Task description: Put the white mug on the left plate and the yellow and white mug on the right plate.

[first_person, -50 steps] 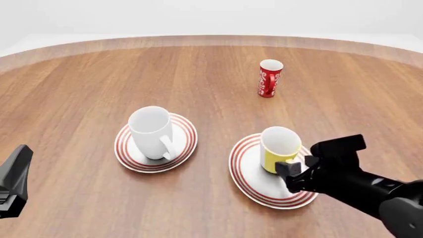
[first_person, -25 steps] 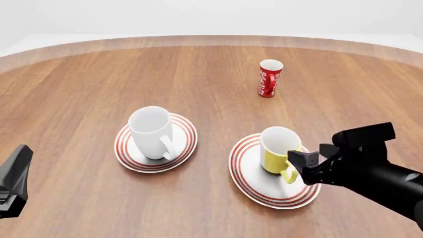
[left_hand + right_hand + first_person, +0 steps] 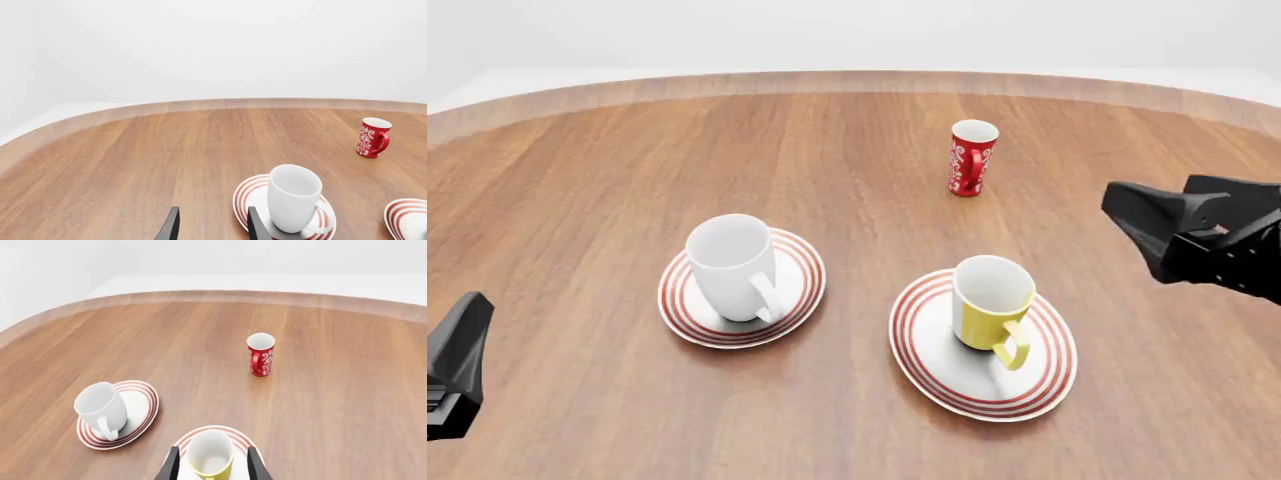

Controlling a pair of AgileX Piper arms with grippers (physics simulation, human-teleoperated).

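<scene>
while the white mug (image 3: 734,265) stands upright on the left plate (image 3: 681,305) and the yellow and white mug (image 3: 992,300) on the right plate (image 3: 928,350), the task looks finished. both end effectors, left (image 3: 210,227) and right (image 3: 1174,235), are spread and hold nothing. the red patterned cup (image 3: 970,157) stands well apart, and bare desk (image 3: 587,170) lies on every side for moving away.

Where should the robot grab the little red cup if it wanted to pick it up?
Probably around the middle of the red cup's body, coming in level from the side. It stands upright on the bare table, slim enough to fit between an open tool's fingers. Its small handle shows in both wrist views, so close across the body, away from that handle.
</scene>
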